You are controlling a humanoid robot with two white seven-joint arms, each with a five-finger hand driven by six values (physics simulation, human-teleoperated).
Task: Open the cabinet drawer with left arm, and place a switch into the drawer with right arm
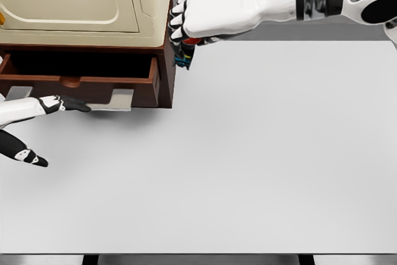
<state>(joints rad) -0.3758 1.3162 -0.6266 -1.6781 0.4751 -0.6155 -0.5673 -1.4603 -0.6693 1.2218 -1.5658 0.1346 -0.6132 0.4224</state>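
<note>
The white right hand (pixel 186 32) has its black-tipped fingers curled tight around a small switch with red, black and blue parts (pixel 183 58), only the lower end of which shows beneath the knuckles. Just to that hand's left, and a little lower, is the right front corner of the dark brown wooden cabinet drawer (pixel 80 82), which stands pulled out with its dark inside exposed; the switch hangs just beside that corner, not yet over the opening. Above the drawer sits a cream-coloured boxy appliance with a panelled door (pixel 80 1). The white left hand (pixel 37 128) rests low in front of the drawer, fingers spread and holding nothing, above the plain white table (pixel 260 166). Opening looks done; carrying the switch over the drawer and releasing it remains.
</note>
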